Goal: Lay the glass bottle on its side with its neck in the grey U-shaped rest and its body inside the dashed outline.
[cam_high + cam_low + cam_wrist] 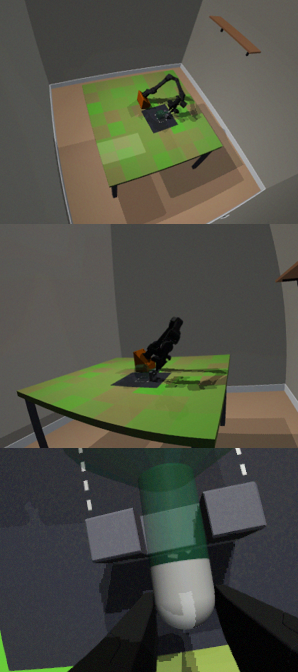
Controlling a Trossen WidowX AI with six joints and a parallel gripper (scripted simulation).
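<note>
Green glass, the bottle (161,114) (142,368) (172,513), has its white-capped end clasped by the gripper (167,115) (153,378) (184,597), neck between the rest's grey uprights (114,535).

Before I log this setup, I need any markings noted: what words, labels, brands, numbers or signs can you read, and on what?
None readable: no text shows on the glass bottle, its white cap or the grey rest.

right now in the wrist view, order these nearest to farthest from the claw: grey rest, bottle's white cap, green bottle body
1. white cap: between the fingertips
2. grey rest: beyond the cap, around the neck
3. green bottle body: past the rest
</note>
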